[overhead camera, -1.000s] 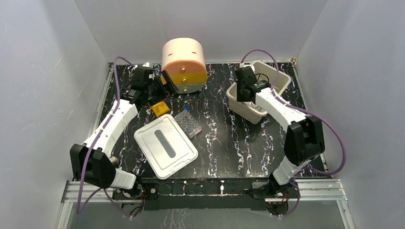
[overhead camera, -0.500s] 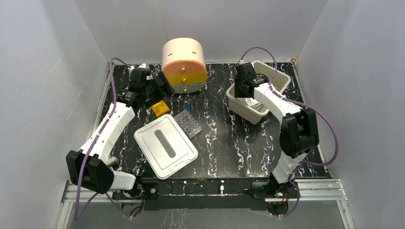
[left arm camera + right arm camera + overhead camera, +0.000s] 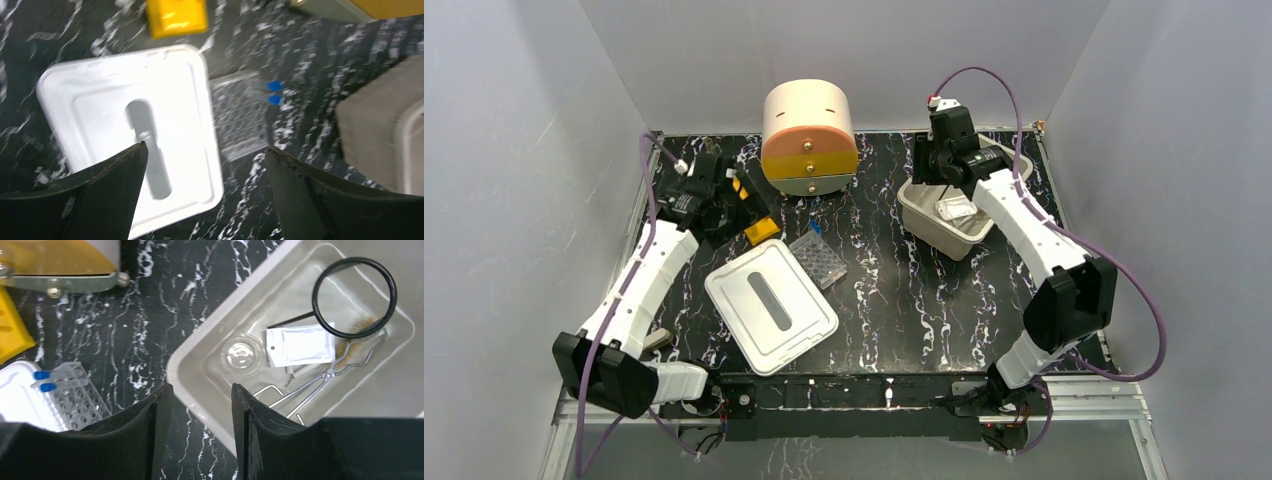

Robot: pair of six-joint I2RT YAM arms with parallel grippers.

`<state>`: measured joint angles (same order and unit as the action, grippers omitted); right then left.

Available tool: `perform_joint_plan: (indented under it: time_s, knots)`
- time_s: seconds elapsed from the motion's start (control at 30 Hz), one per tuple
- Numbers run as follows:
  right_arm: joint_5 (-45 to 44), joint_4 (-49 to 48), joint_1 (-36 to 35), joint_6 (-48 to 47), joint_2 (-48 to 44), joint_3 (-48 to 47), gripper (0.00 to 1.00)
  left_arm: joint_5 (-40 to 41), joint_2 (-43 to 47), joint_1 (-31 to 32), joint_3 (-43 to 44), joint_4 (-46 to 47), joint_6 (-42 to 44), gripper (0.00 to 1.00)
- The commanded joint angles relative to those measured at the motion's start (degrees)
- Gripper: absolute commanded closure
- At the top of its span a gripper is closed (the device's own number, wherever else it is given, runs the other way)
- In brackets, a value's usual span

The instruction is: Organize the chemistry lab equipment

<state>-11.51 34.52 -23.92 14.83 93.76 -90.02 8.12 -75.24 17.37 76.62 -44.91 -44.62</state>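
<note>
bench [image 3: 904, 300] of black marbled stuff carries everything. at its far edge stands the round peach, orange and yellow drawer unit [image 3: 809, 138]. the white lid [image 3: 804, 318] with its grey slot lies flat near the left arm, and the white bin [image 3: 932, 230] sits open at the far right.

the equipment is split between 2 places. the clear well plate [image 3: 819, 260] and yellow rack [image 3: 761, 230] lie loose on the bench between lid and drawers, with 2 blue-capped tubes [image 3: 44, 381] at the plate's far end. inside the bin are a black-rimmed ring [image 3: 354, 297], metal tongs [image 3: 325, 377], a white packet [image 3: 300, 345], a clear round dish [image 3: 241, 356] and a small brush [image 3: 357, 330].

the left gripper [image 3: 206, 150] hangs above the lid and plate, jaws spread wide with nothing between them. the right gripper [image 3: 200, 390] hovers over the bin's near wall, jaws partly apart and empty.

risks, as i judge them:
- the well plate is thin, clear and flat on the bench, so jaws coming straight down may skid it away or tip the tubes out rather than catch an edge.
- the left wrist view is smeared, so aim from it would be poor.
- a straight descent by the right arm would strike the bin rim and shove the bin.
- the dish is hard to make out against the bin floor.

no brand, label or writing can be read anywhere. the packet's face looks blank.
</note>
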Motion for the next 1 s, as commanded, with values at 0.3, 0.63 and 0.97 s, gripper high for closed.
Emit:
perform_joint_plan:
  time_s: [0.3,0.63,0.97]
  knots:
    - [2.73,-2.79,-11.51,2.29,-6.61,1.57,0.45,8.69,9.32,-0.37,-23.82,-9.31,-9.01,0.38]
    - [3.18,-0.65,-12.68,8.53,-8.17,3.41,0.45,9.27,9.78,-0.4,-34.7,-3.2,-11.75,0.41]
    - [2.72,-0.07,-12.77,8.54,-8.14,3.36,0.44,11.34,8.27,-0.45,-38.02,-1.91,-15.18,0.65]
